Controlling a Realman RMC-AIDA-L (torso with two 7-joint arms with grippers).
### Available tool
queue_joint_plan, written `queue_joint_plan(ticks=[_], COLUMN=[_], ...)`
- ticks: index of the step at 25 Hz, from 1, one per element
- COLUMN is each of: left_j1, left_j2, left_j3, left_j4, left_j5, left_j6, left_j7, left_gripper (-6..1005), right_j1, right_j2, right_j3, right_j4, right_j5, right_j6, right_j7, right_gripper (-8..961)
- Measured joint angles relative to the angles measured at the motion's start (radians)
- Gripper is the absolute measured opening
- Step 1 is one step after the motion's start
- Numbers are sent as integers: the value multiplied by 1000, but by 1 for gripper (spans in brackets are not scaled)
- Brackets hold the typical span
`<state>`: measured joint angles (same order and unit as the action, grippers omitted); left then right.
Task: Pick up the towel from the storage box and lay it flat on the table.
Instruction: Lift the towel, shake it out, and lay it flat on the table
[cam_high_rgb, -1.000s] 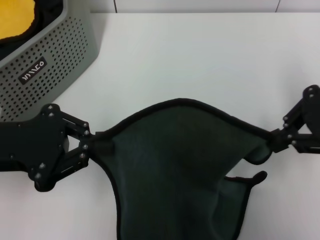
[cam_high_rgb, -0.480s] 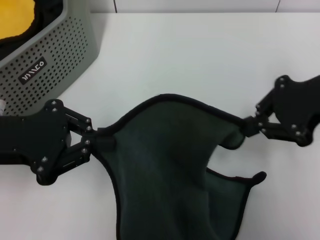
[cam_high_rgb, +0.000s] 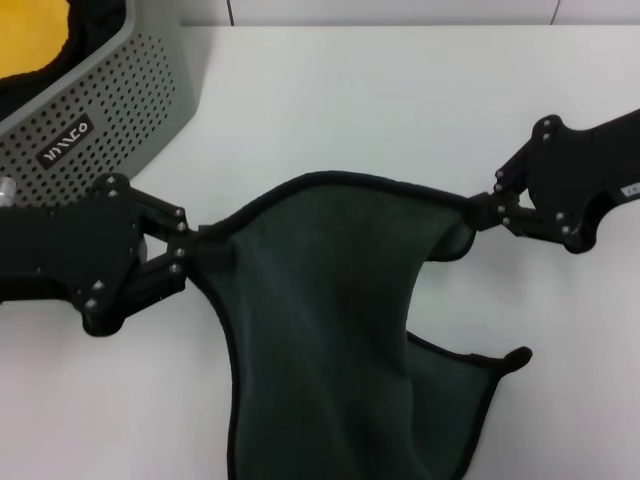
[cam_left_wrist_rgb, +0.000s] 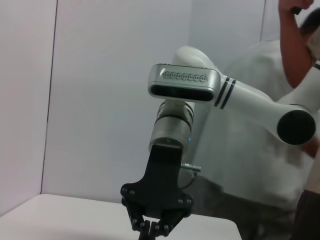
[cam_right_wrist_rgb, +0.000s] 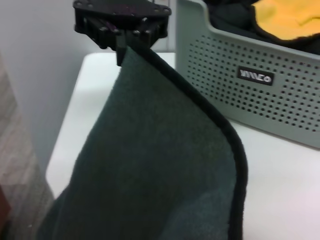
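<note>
Right gripper (cam_high_rgb: 478, 212) has swung inward and toward the table's (cam_high_rgb: 400, 90) far edge, left gripper (cam_high_rgb: 190, 252) barely moved, both clamped on top corners of the towel (cam_high_rgb: 330, 330), now slack, hanging mid-table outside the storage box (cam_high_rgb: 110, 110), not flat yet.

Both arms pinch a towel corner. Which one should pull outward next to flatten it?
Right, probably. The right gripper sits closer in, so the towel folds and sags on that side. The left gripper is hemmed by the storage box.
</note>
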<state>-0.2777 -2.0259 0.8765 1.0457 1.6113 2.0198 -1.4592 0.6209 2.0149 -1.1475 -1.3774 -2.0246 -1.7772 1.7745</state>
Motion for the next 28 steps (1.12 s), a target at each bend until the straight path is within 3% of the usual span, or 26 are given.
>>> queue_joint_plan(ticks=[6,16,22,28], left_j1=[-35,-30,-1,65], left_j2=[5,0,-1,-10], left_j3=[-9,-59,-63,-62], left_j4=[-28,-29,-19,10], left_j5=[22,47,45,28], left_j6=[-4,-5,-4,8], left_j7=[-3,-7,-56,-91], left_gripper=[13,13,12,12], right_j1=[1,-4,-16,-101], right_j2=[0,2,3,3], right_j3=[-5,-1,50,84], right_j4=[2,-6,-39,-141], right_j5=[-23,-21,24,179], right_j6=[40,31,-88,-217], right_j7=[-7,2,27,105], right_gripper=[14,14,14,14])
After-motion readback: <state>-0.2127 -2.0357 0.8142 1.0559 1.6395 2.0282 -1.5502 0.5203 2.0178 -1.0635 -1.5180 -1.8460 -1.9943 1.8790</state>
